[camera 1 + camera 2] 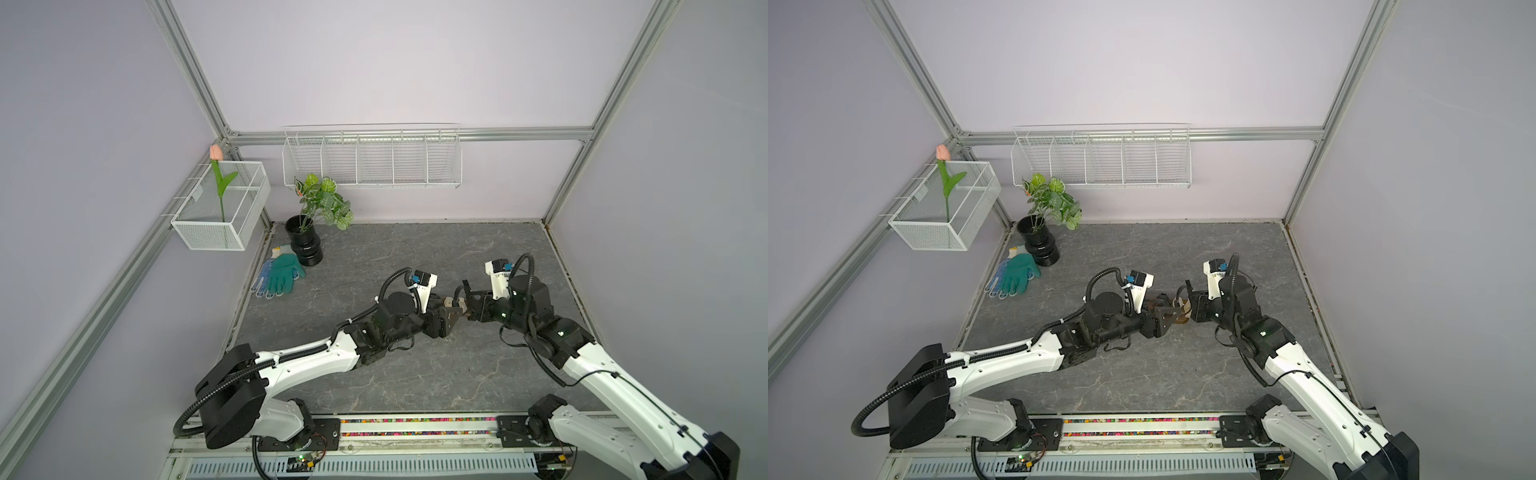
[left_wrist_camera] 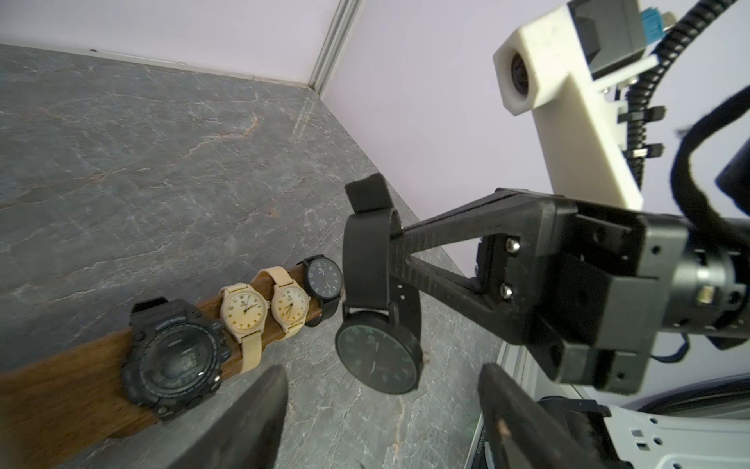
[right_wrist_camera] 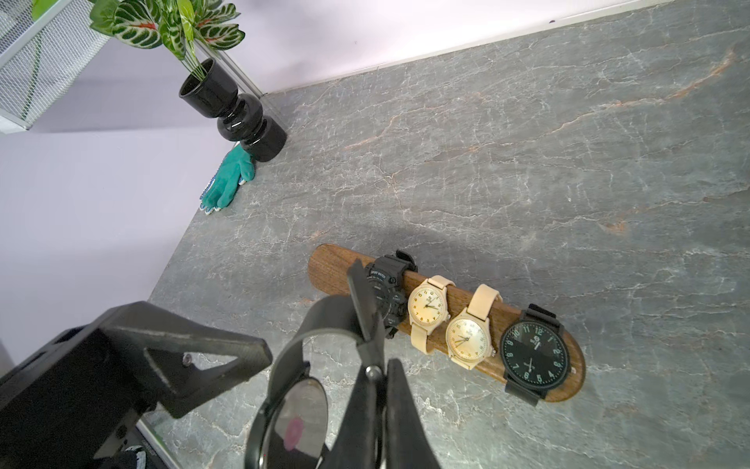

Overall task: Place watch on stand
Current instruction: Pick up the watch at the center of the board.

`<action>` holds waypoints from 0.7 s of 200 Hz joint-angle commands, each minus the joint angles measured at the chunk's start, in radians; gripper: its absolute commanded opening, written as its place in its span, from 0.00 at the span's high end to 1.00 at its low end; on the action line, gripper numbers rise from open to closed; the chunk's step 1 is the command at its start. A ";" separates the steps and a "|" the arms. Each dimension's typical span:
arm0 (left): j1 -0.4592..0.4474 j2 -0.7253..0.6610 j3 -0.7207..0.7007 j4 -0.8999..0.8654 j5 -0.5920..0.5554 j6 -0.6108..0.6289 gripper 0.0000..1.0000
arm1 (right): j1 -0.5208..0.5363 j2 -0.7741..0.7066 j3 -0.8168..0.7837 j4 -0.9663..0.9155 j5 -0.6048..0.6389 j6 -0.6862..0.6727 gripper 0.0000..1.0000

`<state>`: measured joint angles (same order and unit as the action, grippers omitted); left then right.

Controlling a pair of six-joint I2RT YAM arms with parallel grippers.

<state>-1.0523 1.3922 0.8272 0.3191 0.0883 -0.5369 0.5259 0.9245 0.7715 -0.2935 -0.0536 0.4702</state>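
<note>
My right gripper (image 3: 379, 365) is shut on the strap of a black round watch (image 2: 377, 357), which hangs with its face turned sideways above the table beside one end of the stand. The brown wooden stand (image 3: 328, 268) lies on the grey table and carries several watches: a black sport one, two beige ones and a black round one. My left gripper (image 2: 383, 369) is open, and the hanging watch sits just beyond its fingertips (image 2: 264, 406). One left finger (image 3: 211, 353) lies close beside the strap loop. In both top views the two grippers (image 1: 453, 318) (image 1: 464, 305) meet over the stand, which is mostly hidden.
A black ribbed vase (image 1: 305, 245) with a leafy plant stands at the back left, with a green glove (image 1: 282, 274) beside it. A white mesh basket (image 1: 220, 208) and a wire shelf (image 1: 374, 158) hang on the walls.
</note>
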 commanded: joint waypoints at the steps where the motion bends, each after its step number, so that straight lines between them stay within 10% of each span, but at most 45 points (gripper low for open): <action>1: -0.002 0.022 0.035 0.045 0.052 0.006 0.24 | -0.004 -0.016 -0.028 0.076 -0.037 0.020 0.93; 140: 0.011 0.023 0.034 -0.011 0.014 -0.035 0.44 | 0.000 -0.032 -0.065 0.160 -0.121 0.020 0.93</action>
<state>-1.0473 1.4288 0.8474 0.3088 0.1204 -0.5652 0.5251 0.9051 0.7269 -0.1795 -0.1383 0.4835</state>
